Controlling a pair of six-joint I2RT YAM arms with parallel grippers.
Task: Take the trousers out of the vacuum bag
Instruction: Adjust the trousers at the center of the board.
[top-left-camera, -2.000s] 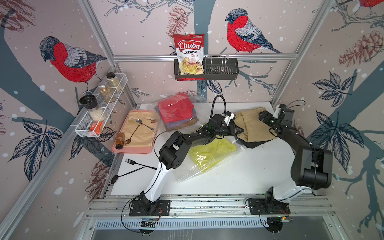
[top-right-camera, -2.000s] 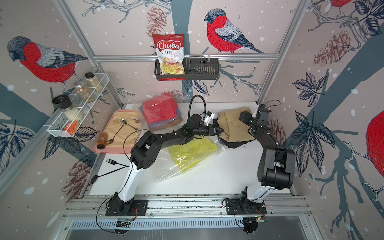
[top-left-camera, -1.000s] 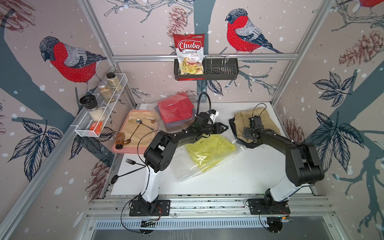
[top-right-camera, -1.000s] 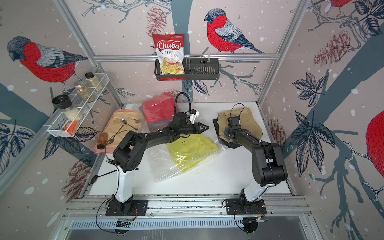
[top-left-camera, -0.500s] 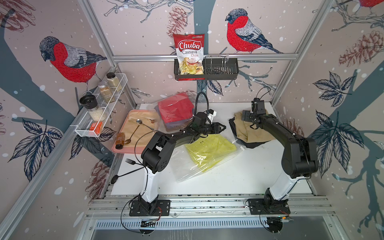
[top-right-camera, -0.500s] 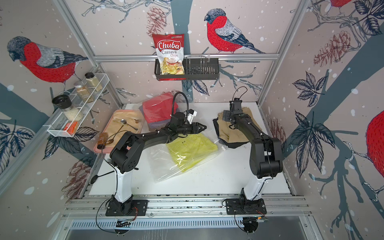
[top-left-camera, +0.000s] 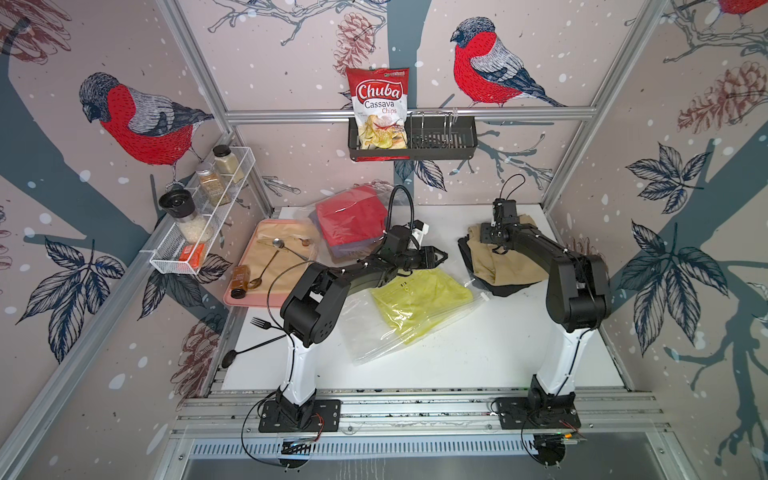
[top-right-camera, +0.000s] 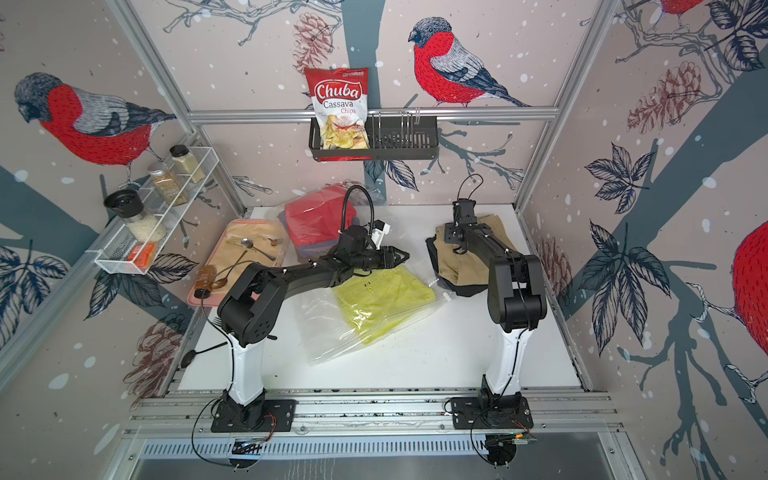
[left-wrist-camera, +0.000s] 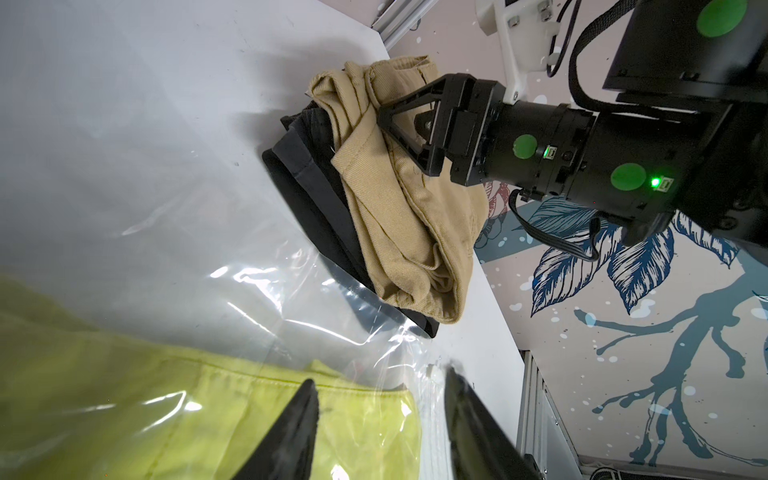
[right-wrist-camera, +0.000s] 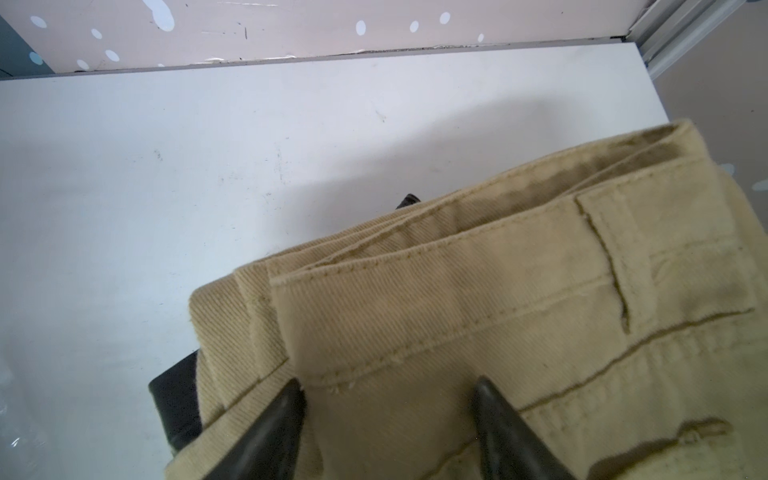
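Observation:
The clear vacuum bag (top-left-camera: 374, 332) (top-right-camera: 328, 328) (left-wrist-camera: 291, 299) lies mid-table with yellow trousers (top-left-camera: 419, 299) (top-right-camera: 382, 297) (left-wrist-camera: 124, 407) inside. My left gripper (top-left-camera: 436, 259) (top-right-camera: 395, 257) (left-wrist-camera: 379, 374) hovers open over the bag's far end, nothing between its fingers. At the right, tan trousers (top-left-camera: 511, 266) (top-right-camera: 461, 266) (left-wrist-camera: 399, 216) (right-wrist-camera: 498, 311) lie rumpled on black trousers (top-left-camera: 503, 289) (left-wrist-camera: 307, 178) (right-wrist-camera: 174, 399), outside the bag. My right gripper (top-left-camera: 494, 243) (top-right-camera: 457, 245) (left-wrist-camera: 384, 118) (right-wrist-camera: 386, 382) points down at the tan cloth, jaws apart, pinching nothing. Red trousers (top-left-camera: 353, 216) (top-right-camera: 322, 220) sit in clear plastic at the back.
A pink tray (top-left-camera: 249, 295) with spoons and a small bottle stands at the left. A fork and black spoon (top-left-camera: 266, 324) lie near the left arm's base. A wire shelf of jars (top-left-camera: 199, 224) hangs on the left wall. A chips packet (top-left-camera: 378, 112) sits in a black rack (top-left-camera: 436, 141).
My right gripper swung from the tan pile's right side leftward over its top, and its jaws have narrowed. My left gripper drew back left to the bag's end and held there.

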